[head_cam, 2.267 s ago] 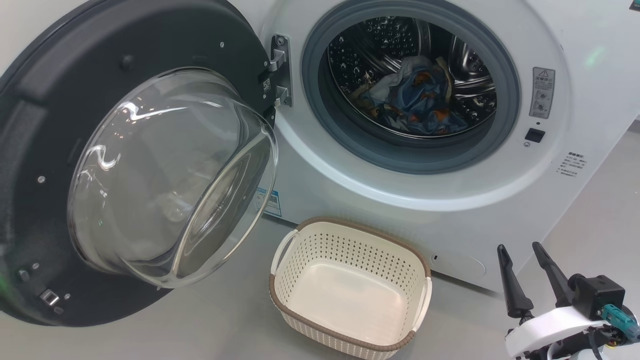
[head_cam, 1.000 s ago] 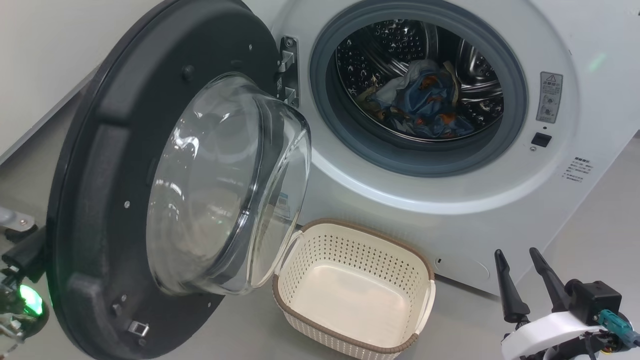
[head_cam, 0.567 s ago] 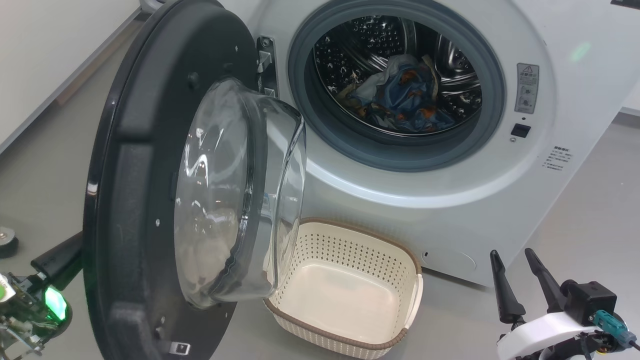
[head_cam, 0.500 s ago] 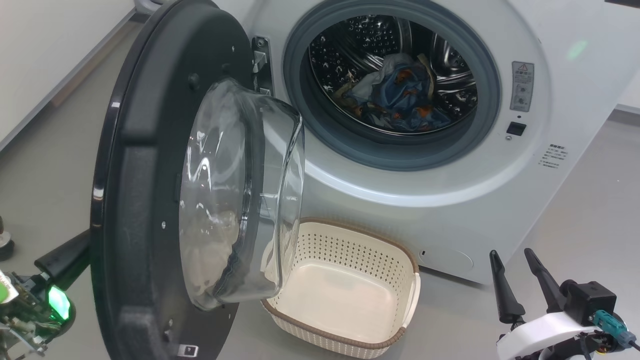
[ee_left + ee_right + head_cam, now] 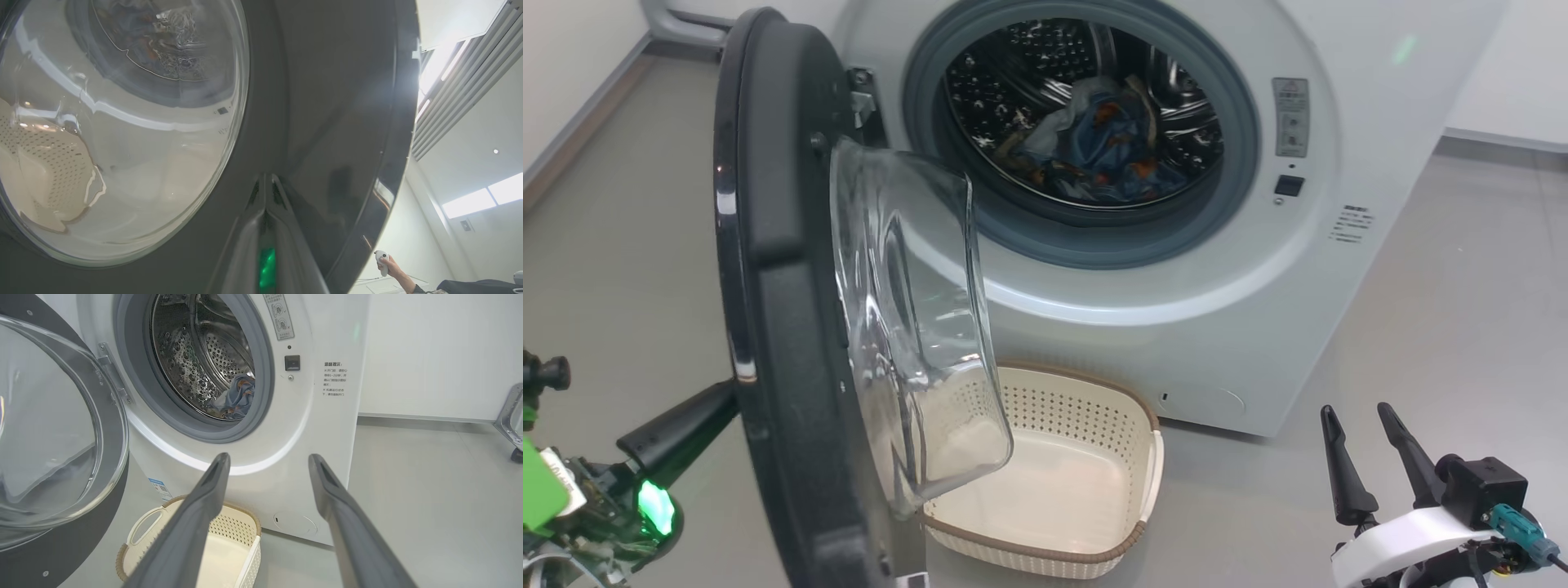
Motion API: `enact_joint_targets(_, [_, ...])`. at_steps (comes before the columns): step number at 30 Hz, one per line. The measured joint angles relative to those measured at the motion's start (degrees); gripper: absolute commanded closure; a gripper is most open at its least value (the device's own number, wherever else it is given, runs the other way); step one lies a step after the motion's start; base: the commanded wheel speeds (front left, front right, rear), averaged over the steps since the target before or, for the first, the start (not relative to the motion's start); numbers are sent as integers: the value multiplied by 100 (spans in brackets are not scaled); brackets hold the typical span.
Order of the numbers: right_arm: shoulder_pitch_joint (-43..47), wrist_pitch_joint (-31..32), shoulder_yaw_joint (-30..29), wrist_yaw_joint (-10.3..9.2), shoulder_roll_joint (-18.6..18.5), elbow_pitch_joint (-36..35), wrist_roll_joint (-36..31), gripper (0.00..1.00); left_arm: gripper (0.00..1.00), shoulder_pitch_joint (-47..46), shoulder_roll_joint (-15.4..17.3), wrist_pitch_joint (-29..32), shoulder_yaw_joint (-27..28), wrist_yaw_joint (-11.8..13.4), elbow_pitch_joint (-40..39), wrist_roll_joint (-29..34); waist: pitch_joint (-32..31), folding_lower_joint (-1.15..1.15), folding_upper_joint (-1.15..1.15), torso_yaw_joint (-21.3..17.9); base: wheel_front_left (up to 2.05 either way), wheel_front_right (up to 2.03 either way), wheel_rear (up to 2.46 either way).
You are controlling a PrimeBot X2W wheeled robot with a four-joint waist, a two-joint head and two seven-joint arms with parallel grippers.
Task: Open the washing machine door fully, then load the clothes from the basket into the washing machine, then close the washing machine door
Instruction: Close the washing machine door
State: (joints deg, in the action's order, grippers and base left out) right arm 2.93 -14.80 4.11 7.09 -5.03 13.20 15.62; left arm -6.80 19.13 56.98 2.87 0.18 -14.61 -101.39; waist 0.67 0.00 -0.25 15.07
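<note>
Edge-on door across the basket (clothes in drum), left gripper closed behind it, right gripper splayed.

Left claw pinched; right claw splayed

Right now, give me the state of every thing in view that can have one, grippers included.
Round black-rimmed glass-bowl washing machine door: about half open, unlatched.
White front-loading washing machine: mouth open, steel drum exposed.
Light-blue printed clothes: heaped in the drum.
Cream perforated plastic basket: upright on the floor, empty.
Left gripper: shut, tips against the door's outer face.
Right gripper: open, empty.
</note>
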Motion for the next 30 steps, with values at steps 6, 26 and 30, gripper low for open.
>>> enact_joint_targets(6, [-1, 0, -10, 0, 5, 0, -1, 0, 100, 20, -108, -3, -119, 92, -198, 0, 19, 0, 0, -347, 0, 0, 0])
enact_joint_targets(26, [-92, 0, -74, 0, 26, -48, -8, 0, 100, -364, -447, -388, -443, 257, -321, 337, 157, 0, 0, -1354, 0, 0, 0])
enact_joint_targets(30, [-122, 0, -88, 0, 31, -68, -8, 0, 100, -683, -560, -587, -497, 257, -156, 526, 279, 0, 0, -1464, 0, 0, 0])
